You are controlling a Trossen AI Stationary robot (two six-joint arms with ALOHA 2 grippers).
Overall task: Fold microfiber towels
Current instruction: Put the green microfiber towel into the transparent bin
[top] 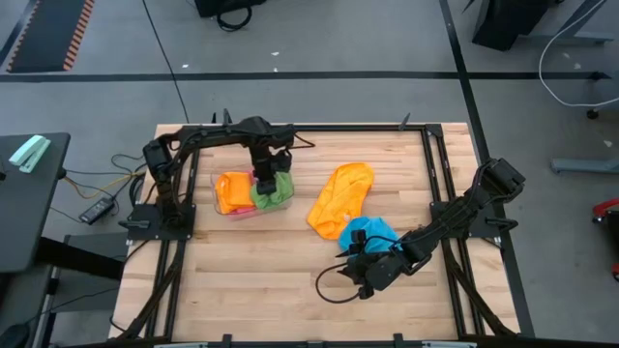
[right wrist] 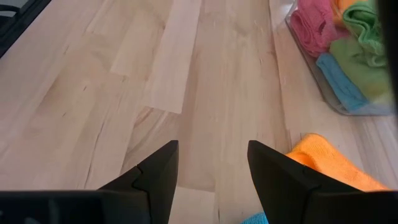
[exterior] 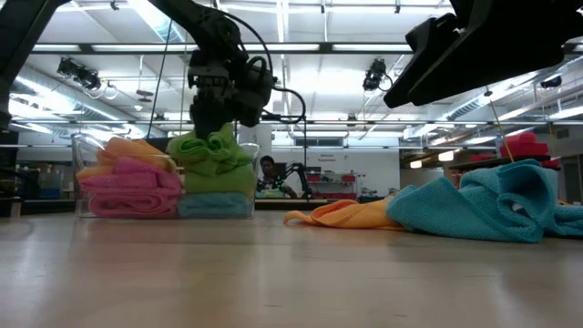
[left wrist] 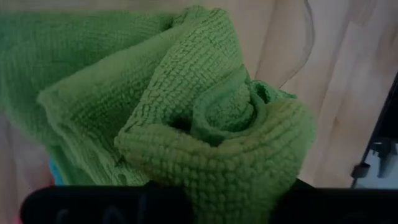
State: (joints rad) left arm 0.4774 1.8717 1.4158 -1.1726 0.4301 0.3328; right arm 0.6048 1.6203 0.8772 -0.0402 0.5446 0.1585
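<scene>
Left end effector: closed on a folded green towel, held directly above the clear tub of stacked towels. Right end effector: fingers parted, nothing held; the unfolded blue towel and orange towel are found just ahead on the tabletop, nearer this arm.

A folded green microfiber towel sits bunched atop the stacked green and sky-blue folded cloths, beside the orange and pink ones. Near them, a crumpled orange microfiber towel lies unfolded, touching a rumpled sky-blue microfiber towel just beside it.
</scene>
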